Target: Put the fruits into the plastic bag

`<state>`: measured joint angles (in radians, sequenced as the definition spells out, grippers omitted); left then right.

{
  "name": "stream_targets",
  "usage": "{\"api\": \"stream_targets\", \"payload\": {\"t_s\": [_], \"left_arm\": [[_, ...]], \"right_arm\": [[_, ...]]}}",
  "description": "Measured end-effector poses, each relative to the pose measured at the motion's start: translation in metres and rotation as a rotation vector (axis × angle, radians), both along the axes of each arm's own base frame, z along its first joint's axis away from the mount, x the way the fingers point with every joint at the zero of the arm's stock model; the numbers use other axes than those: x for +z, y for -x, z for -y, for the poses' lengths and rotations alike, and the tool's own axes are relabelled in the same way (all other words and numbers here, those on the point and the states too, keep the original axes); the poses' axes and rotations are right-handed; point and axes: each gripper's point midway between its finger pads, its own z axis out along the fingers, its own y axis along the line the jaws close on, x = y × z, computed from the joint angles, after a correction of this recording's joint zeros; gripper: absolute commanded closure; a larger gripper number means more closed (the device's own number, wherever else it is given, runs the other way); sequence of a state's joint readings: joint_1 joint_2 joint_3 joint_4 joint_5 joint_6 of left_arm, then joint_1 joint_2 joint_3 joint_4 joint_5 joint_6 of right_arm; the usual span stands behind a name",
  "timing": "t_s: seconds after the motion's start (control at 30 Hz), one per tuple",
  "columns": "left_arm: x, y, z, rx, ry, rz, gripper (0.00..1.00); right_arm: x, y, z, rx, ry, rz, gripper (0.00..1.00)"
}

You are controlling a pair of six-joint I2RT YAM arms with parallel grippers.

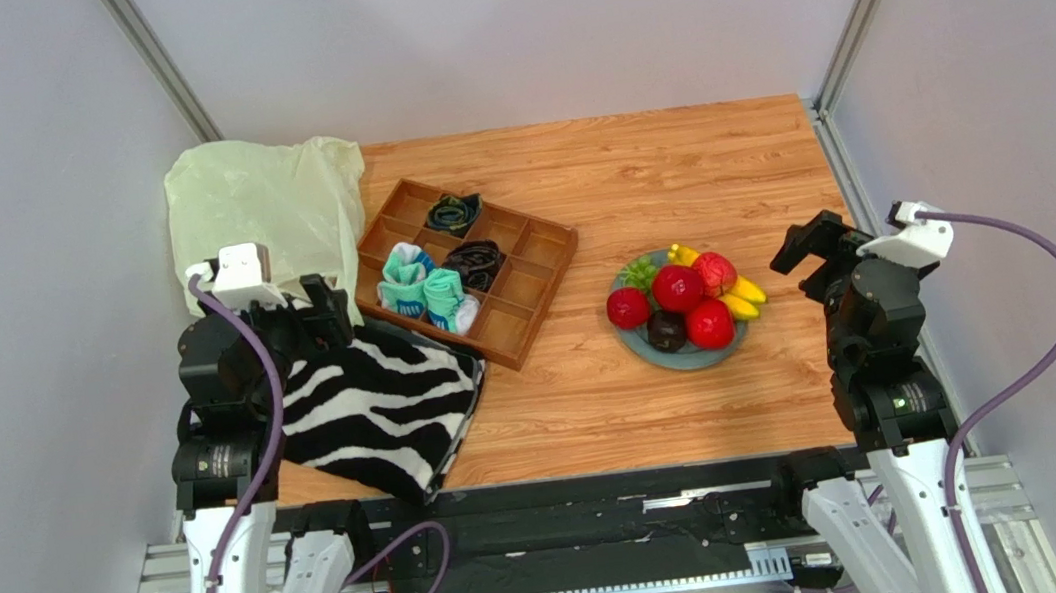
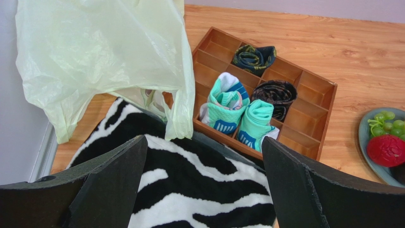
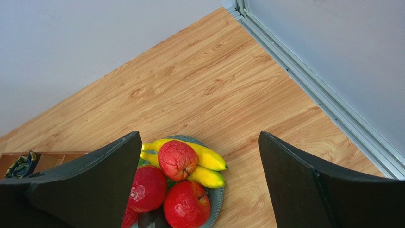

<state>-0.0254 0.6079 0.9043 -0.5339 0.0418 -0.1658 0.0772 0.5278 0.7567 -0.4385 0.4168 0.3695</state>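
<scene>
left pincer stands wide and empty over the zebra cloth, just short of the plastic bag. right pincer, equally wide and empty, hangs above the fruits, heaped on a grey plate right of the middle of the bench.

by my reading no fruit is bagged; the first pick is still to come. it calls for dropping onto the top red fruit and getting the bag mouth open.

the bag sits in the far left corner, long axis running away from the arm, handle loops pointing near. the bananas slant far-left to near-right.
</scene>
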Motion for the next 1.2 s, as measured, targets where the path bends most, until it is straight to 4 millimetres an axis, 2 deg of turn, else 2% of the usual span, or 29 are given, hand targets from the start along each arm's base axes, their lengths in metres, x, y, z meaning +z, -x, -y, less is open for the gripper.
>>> {"api": "stream_targets", "payload": {"t_s": [0.43,0.57,0.73,0.83,0.97,1.1,1.2], "left_arm": [[-0.004,-0.002,-0.003,0.02,-0.004,-0.016,0.01],[-0.016,-0.012,-0.002,0.016,-0.003,-0.069,0.01],[-0.035,-0.035,0.006,-0.017,0.024,-0.175,0.03],[-0.045,-0.057,0.011,-0.033,0.04,-0.246,0.02],[-0.064,-0.09,0.007,-0.011,0.025,-0.348,0.02],[-0.091,-0.115,0.002,0.012,0.021,-0.445,0.02],[-0.12,-0.121,-0.008,0.04,0.031,-0.533,0.02]], "right_arm": [[-0.004,0.001,0.0,-0.001,0.001,-0.015,0.03],[-0.004,0.001,0.0,0.001,0.001,-0.015,0.04],[-0.004,-0.001,-0.008,0.047,-0.011,-0.015,0.06],[-0.005,-0.003,-0.015,0.082,-0.022,-0.016,0.06],[-0.007,-0.005,-0.023,0.123,-0.033,-0.024,0.06],[-0.007,-0.006,-0.029,0.158,-0.046,-0.024,0.06],[-0.007,-0.006,-0.034,0.181,-0.053,-0.024,0.06]]}}
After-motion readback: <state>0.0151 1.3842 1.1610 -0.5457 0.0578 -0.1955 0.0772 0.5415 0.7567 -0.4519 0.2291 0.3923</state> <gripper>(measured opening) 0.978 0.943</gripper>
